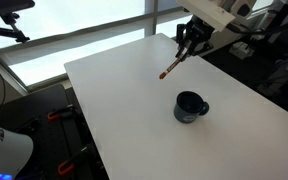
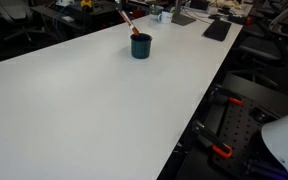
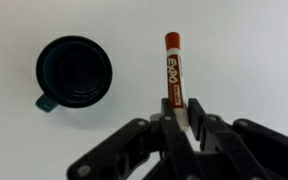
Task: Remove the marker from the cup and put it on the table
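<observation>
Bright windows (image 1: 84,20) behind; dark floor (image 1: 44,100) below.

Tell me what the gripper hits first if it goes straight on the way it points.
Probably the bare white table: the marker held in the gripper leads, so its red tip would touch first, beside the cup. Depth is unclear.

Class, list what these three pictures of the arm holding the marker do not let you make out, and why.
- Rear end of the marker: hidden inside the gripper, wrist view.
- The gripper itself: cut off by the top edge in an exterior view, above the cup.
- Inside of the cup: too dark, wrist view.
- Lettering on the marker: too small in both exterior views.
</observation>
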Controlling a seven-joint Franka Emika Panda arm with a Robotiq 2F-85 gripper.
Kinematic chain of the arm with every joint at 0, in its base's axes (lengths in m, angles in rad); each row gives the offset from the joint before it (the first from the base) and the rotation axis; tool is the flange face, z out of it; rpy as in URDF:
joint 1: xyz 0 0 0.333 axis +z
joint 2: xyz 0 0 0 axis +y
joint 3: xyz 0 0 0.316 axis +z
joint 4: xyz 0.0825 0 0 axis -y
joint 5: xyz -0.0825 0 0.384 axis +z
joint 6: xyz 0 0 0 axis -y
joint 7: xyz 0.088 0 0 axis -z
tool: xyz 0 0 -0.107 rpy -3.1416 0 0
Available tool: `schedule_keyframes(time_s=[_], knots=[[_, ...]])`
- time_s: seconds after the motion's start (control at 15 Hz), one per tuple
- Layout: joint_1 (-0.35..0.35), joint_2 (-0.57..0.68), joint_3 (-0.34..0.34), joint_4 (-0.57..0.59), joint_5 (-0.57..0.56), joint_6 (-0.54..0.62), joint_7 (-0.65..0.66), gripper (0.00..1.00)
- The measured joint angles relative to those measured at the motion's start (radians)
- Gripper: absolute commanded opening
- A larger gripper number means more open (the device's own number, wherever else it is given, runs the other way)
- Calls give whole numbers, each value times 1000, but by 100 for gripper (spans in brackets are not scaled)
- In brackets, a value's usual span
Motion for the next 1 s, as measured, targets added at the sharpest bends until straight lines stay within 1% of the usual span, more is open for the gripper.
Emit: schedule_keyframes(time_s=[0.4, 0.6, 1.0], knots=[[11, 172, 30, 155, -6, -105, -19, 5], [26, 250, 34, 233, -17, -150, -19, 5], [48, 389, 34, 373, -79, -231, -19, 5]])
